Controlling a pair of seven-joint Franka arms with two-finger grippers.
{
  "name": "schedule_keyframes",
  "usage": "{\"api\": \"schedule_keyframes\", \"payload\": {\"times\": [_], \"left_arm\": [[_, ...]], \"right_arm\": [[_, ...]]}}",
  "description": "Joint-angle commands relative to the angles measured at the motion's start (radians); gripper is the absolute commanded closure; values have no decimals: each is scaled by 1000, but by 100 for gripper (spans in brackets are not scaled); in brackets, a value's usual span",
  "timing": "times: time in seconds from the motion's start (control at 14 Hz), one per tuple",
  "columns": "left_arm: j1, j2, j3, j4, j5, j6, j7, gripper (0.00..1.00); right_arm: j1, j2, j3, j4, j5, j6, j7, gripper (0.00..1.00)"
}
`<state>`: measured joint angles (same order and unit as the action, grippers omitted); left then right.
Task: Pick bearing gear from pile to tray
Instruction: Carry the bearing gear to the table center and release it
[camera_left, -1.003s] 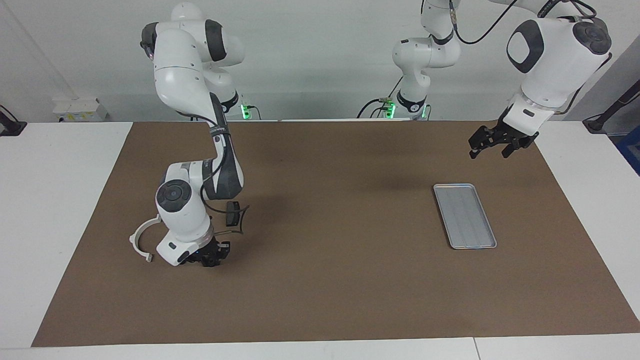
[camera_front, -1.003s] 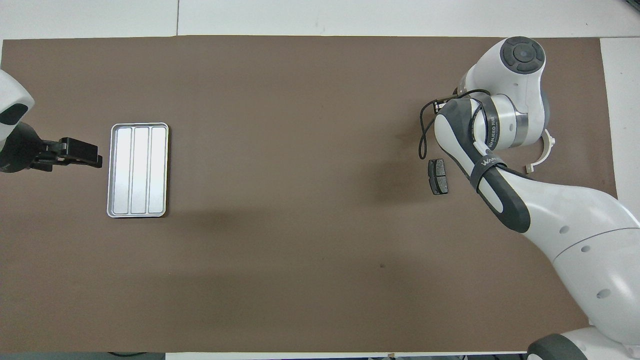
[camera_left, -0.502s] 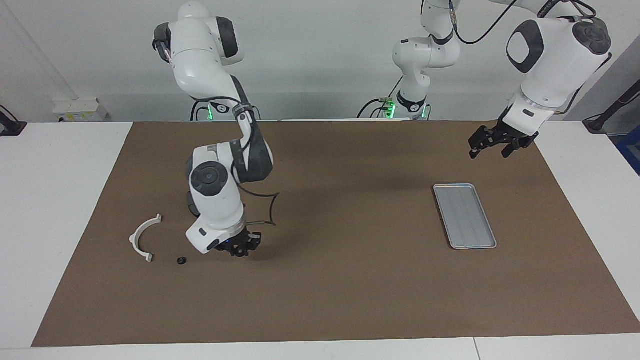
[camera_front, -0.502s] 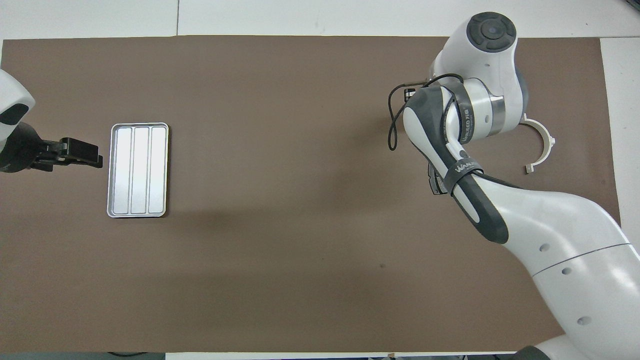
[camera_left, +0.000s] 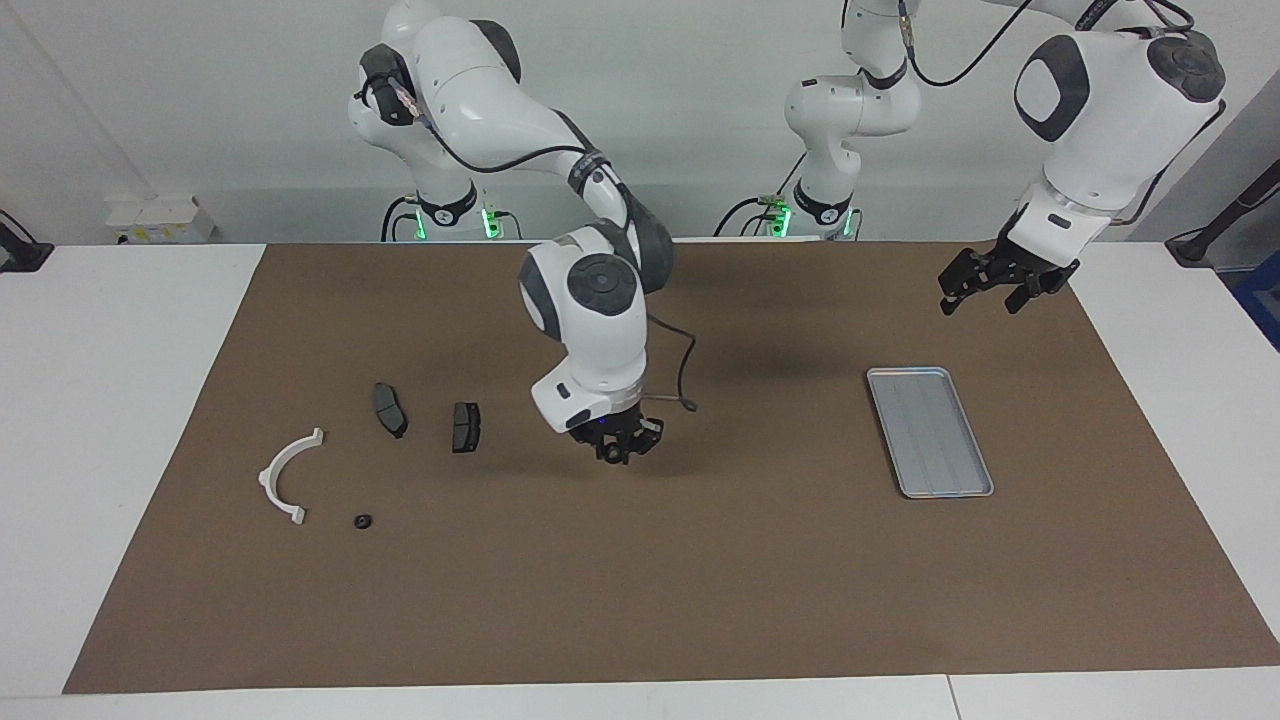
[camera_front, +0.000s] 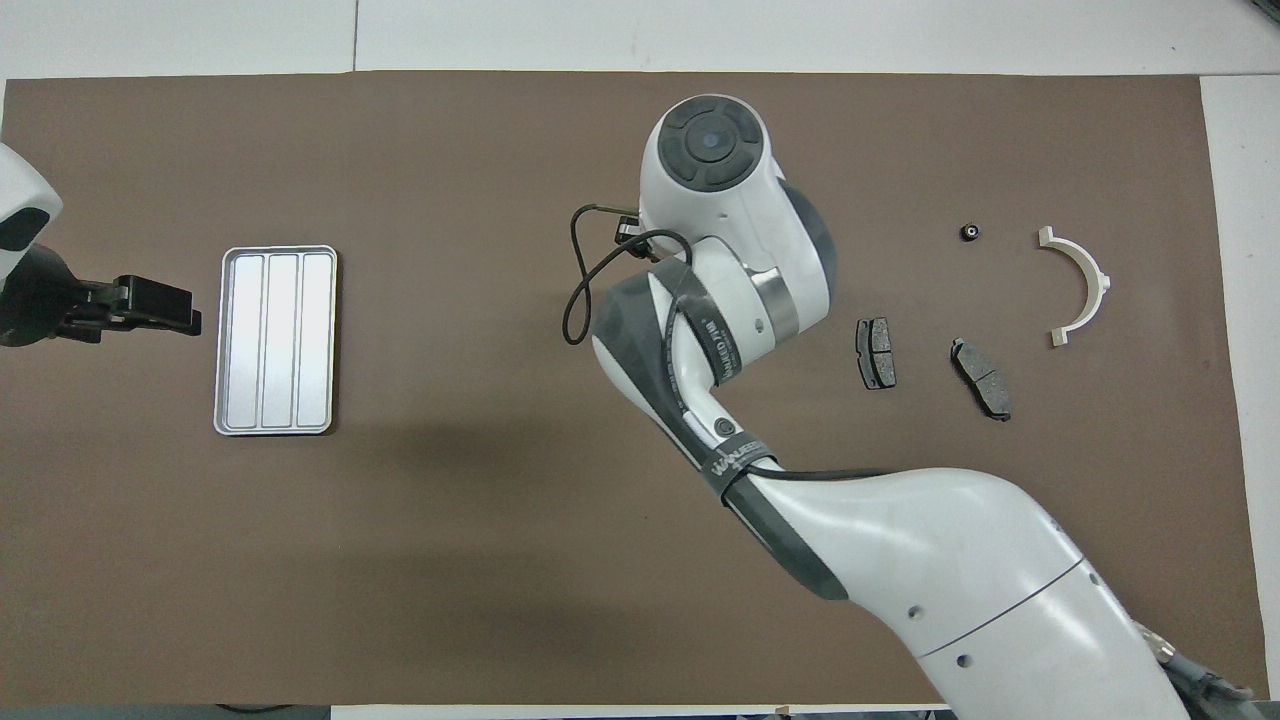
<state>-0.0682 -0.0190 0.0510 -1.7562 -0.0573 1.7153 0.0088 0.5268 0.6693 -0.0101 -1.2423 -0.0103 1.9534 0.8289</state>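
Note:
My right gripper (camera_left: 617, 448) hangs over the middle of the brown mat, between the pile and the tray, with its fingers shut on a small black round piece, the bearing gear (camera_left: 612, 455). In the overhead view the arm's wrist hides this gripper. The silver-grey tray (camera_left: 930, 432) (camera_front: 275, 340) lies empty toward the left arm's end. The pile holds a white half-ring bracket (camera_left: 285, 480) (camera_front: 1080, 285), two dark plates (camera_left: 389, 409) (camera_left: 465, 427) and one small black round piece (camera_left: 362, 521) (camera_front: 968, 232). My left gripper (camera_left: 985, 292) (camera_front: 165, 305) waits open over the mat beside the tray.
The brown mat (camera_left: 640, 600) covers most of the white table (camera_left: 110, 400). A loose black cable (camera_left: 685, 385) loops from the right wrist. Open mat lies between the right gripper and the tray.
My right arm has lifted from the pile and swung toward the tray, uncovering the two dark plates and the bracket. One small black piece stays on the mat. The left arm has not moved.

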Motion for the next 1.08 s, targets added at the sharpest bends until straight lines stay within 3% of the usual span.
{"api": "schedule_keyframes", "payload": {"times": [0.0,0.43,0.93,1.0], "left_arm": [[11,-32,-7,-39,13,21,5,0],[16,-30,-5,-34,13,15,-70,0],[2,-32,-7,-38,39,10,-84,0],[2,-30,-7,-39,39,12,-87,0]], "right_arm": [[59,39,-5,20,13,38,166,100],[173,116,-5,23,6,128,482,100],[190,165,-4,49,1,151,521,100],[190,171,-5,49,0,156,533,96]]}}
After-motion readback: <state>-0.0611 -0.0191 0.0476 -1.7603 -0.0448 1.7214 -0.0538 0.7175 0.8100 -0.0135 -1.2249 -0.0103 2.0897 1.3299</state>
